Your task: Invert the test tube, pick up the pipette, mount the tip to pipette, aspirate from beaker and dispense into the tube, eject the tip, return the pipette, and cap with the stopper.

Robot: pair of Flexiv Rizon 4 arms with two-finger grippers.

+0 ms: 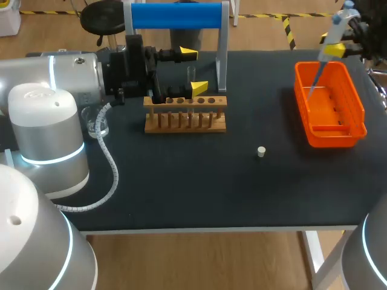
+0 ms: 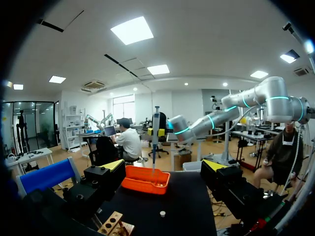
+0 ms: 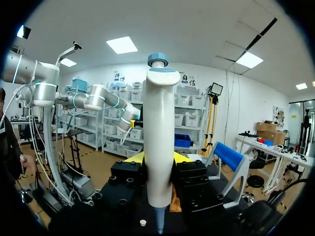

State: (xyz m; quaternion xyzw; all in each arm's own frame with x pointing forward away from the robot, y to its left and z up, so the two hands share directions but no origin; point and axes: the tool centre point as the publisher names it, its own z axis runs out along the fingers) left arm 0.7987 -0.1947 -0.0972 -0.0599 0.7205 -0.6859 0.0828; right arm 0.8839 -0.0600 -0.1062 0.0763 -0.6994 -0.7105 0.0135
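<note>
Dark table (image 1: 199, 187): right gripper (image 1: 336, 49) clamps pipette (image 1: 340, 25) upright, nose down over orange bin (image 1: 361, 112); left gripper (image 1: 193, 70) wide by rack (image 1: 185, 115).

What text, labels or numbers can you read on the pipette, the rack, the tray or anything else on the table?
No readable text.
pipette: plain white body with a blue cap, no print visible.
wooden rack: no markings.
orange tray: no markings.
stopper: no markings.
beaker: any graduations are too small to make out.
</note>
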